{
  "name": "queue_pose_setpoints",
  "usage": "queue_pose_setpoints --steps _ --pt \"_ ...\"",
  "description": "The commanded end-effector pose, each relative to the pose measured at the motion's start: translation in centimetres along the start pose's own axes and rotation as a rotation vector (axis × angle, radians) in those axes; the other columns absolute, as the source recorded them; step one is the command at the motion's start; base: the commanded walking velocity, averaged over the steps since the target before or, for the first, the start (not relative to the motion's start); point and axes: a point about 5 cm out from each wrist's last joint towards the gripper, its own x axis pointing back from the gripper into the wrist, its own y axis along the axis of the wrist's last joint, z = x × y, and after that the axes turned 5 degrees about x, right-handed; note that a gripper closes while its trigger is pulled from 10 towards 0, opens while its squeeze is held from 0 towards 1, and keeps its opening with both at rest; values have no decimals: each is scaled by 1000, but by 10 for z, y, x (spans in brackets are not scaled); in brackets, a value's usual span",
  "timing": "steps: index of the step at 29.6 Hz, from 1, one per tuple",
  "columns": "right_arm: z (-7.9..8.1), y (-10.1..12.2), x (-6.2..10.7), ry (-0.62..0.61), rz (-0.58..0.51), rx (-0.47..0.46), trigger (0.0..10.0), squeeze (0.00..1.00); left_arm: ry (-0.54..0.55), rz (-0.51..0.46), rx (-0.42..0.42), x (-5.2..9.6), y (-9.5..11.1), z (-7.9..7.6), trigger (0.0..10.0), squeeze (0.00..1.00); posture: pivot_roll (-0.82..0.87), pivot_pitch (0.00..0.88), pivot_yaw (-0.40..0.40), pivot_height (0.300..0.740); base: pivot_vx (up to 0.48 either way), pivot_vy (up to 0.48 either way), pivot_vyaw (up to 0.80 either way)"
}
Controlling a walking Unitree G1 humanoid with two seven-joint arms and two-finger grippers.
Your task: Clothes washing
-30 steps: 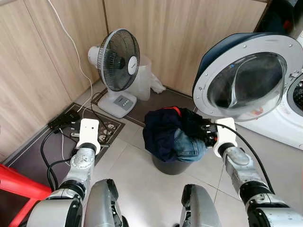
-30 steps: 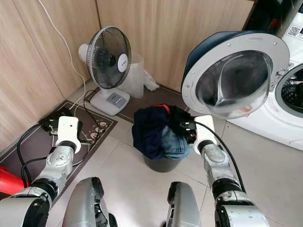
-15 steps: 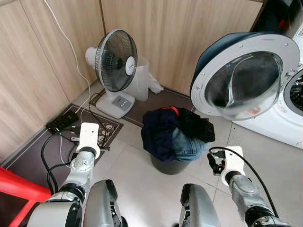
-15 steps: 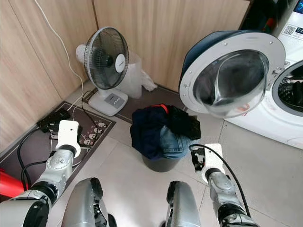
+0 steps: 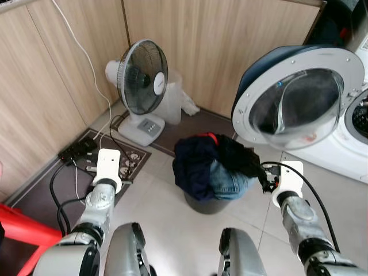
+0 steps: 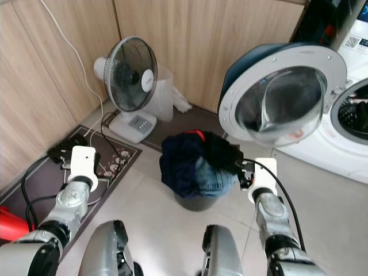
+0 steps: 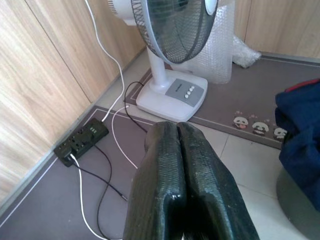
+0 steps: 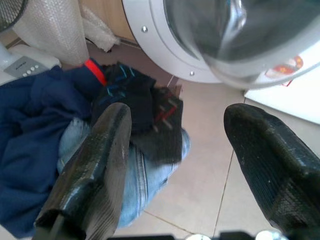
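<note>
A black bucket (image 5: 202,204) on the tiled floor is heaped with laundry: a navy garment (image 5: 192,161), blue jeans (image 5: 230,179) and a black patterned garment (image 5: 241,158) on top. My right gripper (image 5: 266,176) is open at the right side of the heap. In the right wrist view its fingers (image 8: 102,160) stand wide apart, facing the black patterned garment (image 8: 145,115) with nothing between them. My left gripper (image 7: 176,131) is shut and empty, held low over the mat to the left of the bucket. The washing machine door (image 5: 299,98) is swung open at the right, beside the drum opening (image 5: 361,115).
A standing fan (image 5: 142,77) stands against the wooden wall behind the bucket, with bubble wrap (image 5: 172,95) beside it. A power strip (image 5: 77,150) and loose cables lie on the grey mat (image 5: 40,192) at the left. A red object (image 5: 23,227) sits at the lower left.
My right gripper, at the clothes heap a second ago, drew back towards me and has now come forward to the heap's right side again. The left arm has stayed put.
</note>
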Motion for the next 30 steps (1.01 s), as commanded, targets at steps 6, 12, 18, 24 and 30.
queue_pose_setpoints --steps 6,12,18,24,30 --pt "-1 4 -1 -8 -20 -3 10000 0 4 22 11 1 -4 1 10000 0 34 115 -37 664 0 0 0" --pt "-1 4 -1 -10 -20 -3 10000 0 2 21 10 1 -4 0 10000 0 34 115 -37 709 0 0 0" --pt "-1 4 -1 -9 -18 -2 10000 0 2 21 10 1 -3 1 10000 0 34 115 -37 740 0 0 0" --pt "0 3 -1 -6 -16 -3 10000 0 0 23 10 1 -3 1 10000 0 38 108 -36 740 0 0 0" --pt "0 2 0 -6 -14 -4 10000 0 -4 22 11 1 -3 0 10000 0 39 98 -34 740 0 0 0"
